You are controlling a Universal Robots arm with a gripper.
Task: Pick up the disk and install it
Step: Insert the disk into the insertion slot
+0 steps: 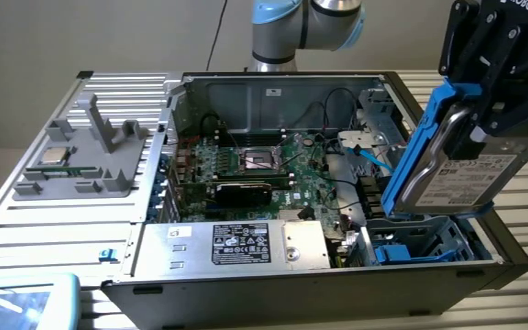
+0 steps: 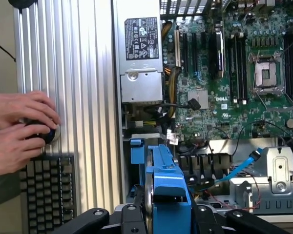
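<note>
A robotics lab: an opened computer tower (image 1: 291, 292) lies on a ribbed aluminium counter (image 1: 53, 227) beside a robot arm (image 1: 287, 24), a keyboard (image 2: 46, 192) nearby.

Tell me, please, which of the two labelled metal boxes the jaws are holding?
The disk, with its white label and blue frame, held on edge over the case; the larger silver box with the black label lies inside it.

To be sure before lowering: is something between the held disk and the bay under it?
Nothing visible: the disk in the claw hangs just above the open bay; a blue cable runs beside it.
</note>
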